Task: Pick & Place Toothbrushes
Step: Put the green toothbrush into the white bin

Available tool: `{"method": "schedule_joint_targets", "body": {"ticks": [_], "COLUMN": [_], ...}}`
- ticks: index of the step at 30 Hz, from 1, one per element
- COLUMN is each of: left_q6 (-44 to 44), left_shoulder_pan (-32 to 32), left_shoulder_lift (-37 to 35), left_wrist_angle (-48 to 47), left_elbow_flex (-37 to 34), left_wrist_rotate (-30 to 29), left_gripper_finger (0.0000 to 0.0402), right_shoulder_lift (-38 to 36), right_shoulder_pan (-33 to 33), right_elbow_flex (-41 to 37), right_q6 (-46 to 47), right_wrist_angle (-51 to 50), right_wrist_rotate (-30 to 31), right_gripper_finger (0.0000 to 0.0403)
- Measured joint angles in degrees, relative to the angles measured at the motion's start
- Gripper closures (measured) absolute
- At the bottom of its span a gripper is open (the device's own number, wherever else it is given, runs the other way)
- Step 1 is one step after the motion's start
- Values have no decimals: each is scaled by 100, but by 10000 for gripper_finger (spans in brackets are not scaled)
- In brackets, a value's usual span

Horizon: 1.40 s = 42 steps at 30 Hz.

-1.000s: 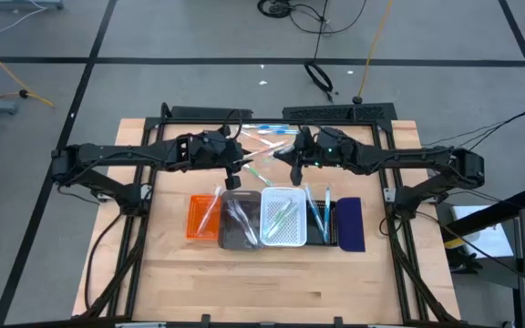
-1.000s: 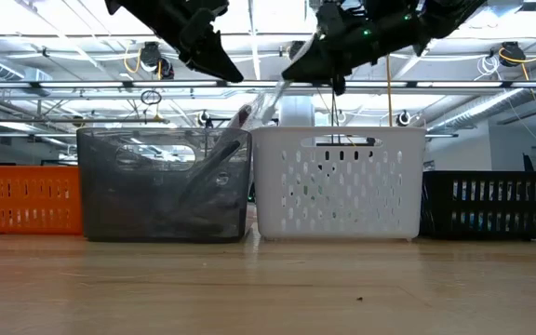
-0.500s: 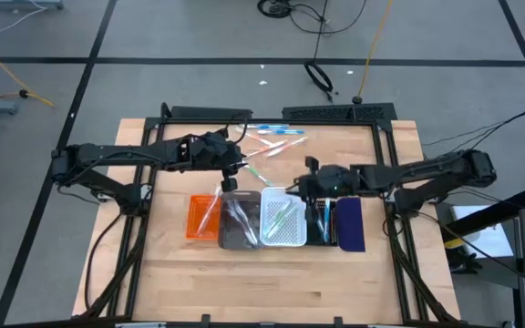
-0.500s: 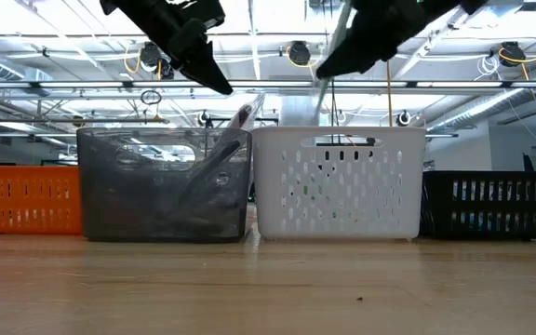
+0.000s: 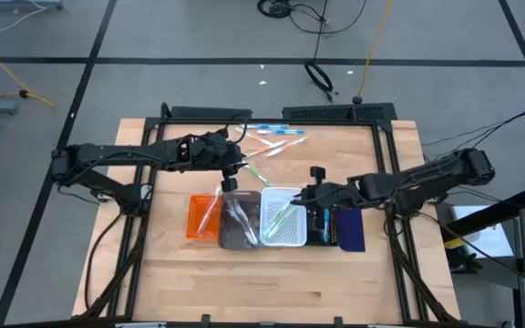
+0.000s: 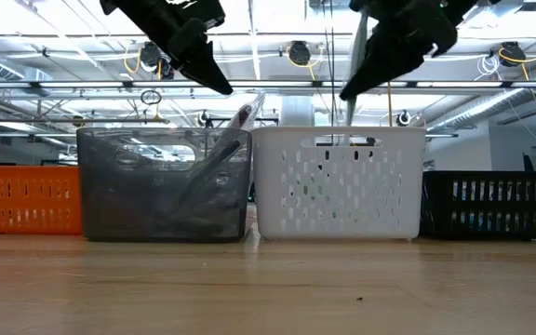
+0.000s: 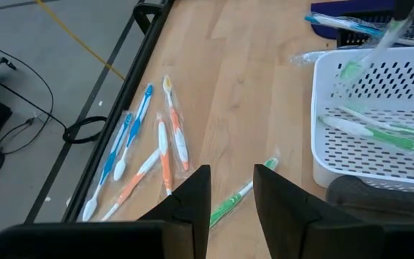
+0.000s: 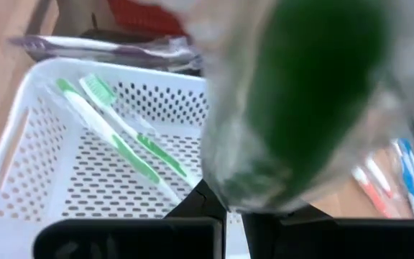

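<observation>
Above the wooden table and its row of trays, my right gripper hangs over the white tray, clenched on a wrapped green toothbrush, while my left gripper, jaws parted and empty, waits beside the loose toothbrushes.

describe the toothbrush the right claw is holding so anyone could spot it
Find the white basket in the tray row. Above its right edge hangs the right claw, shut on a wrapped green toothbrush. It alone is in the air.
</observation>
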Motion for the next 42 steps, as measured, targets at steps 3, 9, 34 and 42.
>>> {"method": "schedule_joint_targets", "body": {"ticks": [3,9,34,42], "left_q6": [2,24,521,1663], "left_shoulder_pan": [0,17,500,782], "left_shoulder_lift": [0,0,165,871], "left_wrist_angle": [0,3,32,52], "left_elbow_flex": [0,0,2,-2], "left_wrist_rotate": [-4,-8,-38,368], "left_gripper_finger": [295,295,295,295], "right_shoulder_lift": [144,380,157,92], "right_shoulder_pan": [-11,-9,99,67], "right_elbow_flex": [4,-2,2,4], "right_q6": [0,-17,-353,-517], "right_wrist_angle": [18,-8,858,924], "right_wrist_rotate": [-1,-7,-172,-144], "right_gripper_finger": [391,344,214,215]}}
